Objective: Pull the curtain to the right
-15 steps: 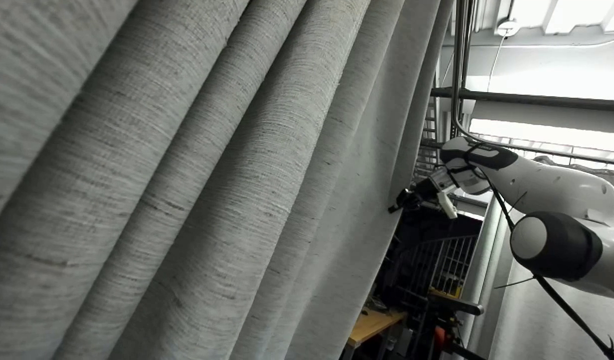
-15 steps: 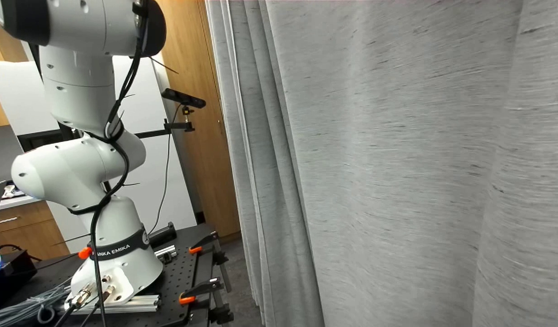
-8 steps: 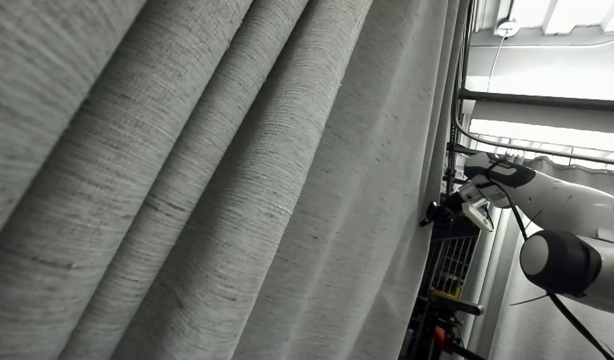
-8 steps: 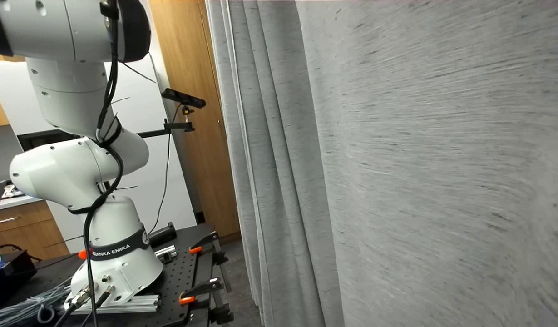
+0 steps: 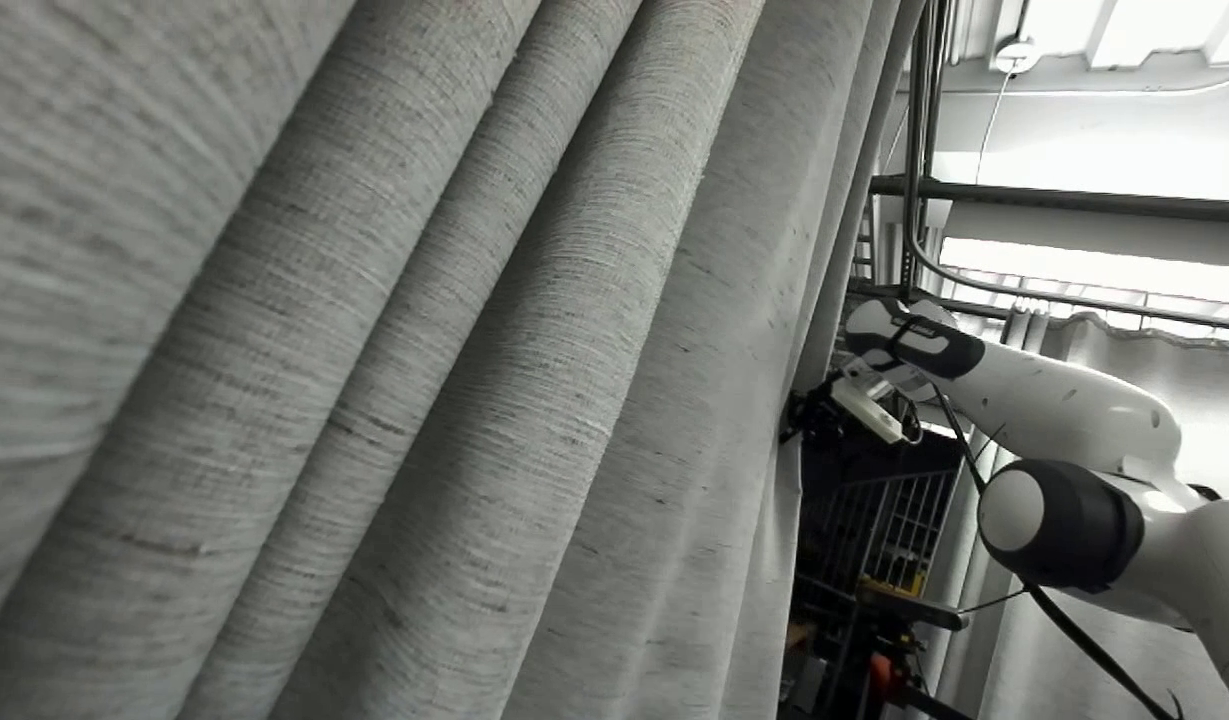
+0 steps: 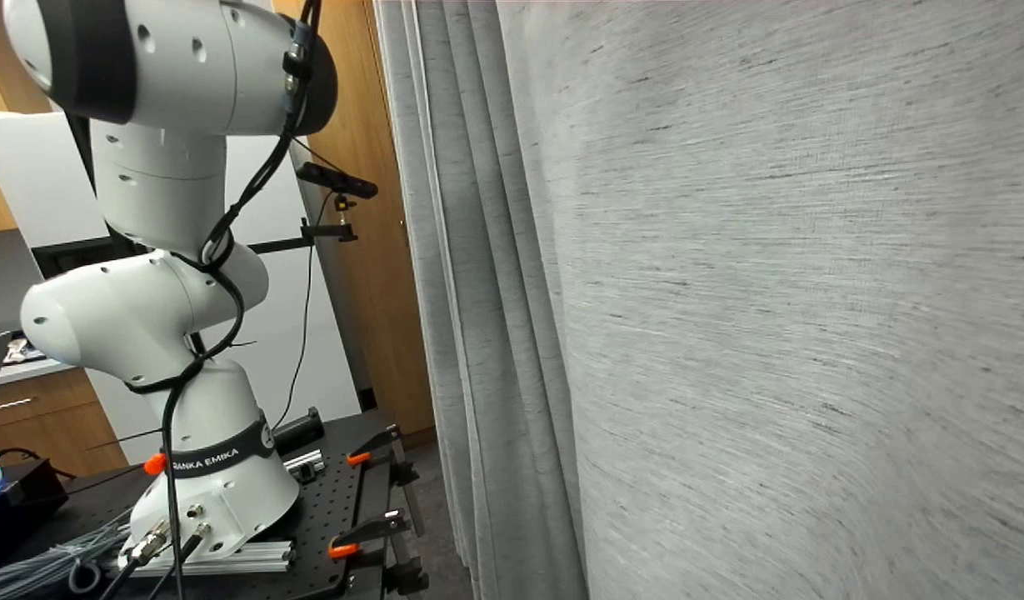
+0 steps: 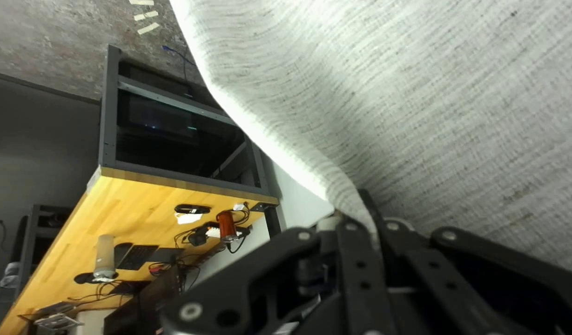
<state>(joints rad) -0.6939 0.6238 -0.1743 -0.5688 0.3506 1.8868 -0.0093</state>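
The curtain is a very large light-grey woven drape with long deep folds. It fills the left and middle of an exterior view (image 5: 534,380) and the right half of an exterior view (image 6: 770,292). In the wrist view the curtain (image 7: 430,102) spans the upper right, with its bright free edge running down to the jaws. My gripper (image 5: 789,425) is at that edge in an exterior view; its tips are partly hidden by the fabric. In the wrist view my gripper (image 7: 370,218) is closed with the edge pinched between its two black fingers. The gripper is out of frame in the remaining exterior view.
A wooden table (image 7: 141,195) with cables and small items stands beyond the curtain edge in the wrist view. A metal rail (image 5: 1054,198) and wire rack (image 5: 894,510) are behind the arm. A camera on a bracket (image 6: 337,179) stands near the robot's black base table (image 6: 324,508).
In an exterior view, the gripper and curtain edge moved right by half a second ago, then came back left now. The folds near the camera have shifted slightly right.
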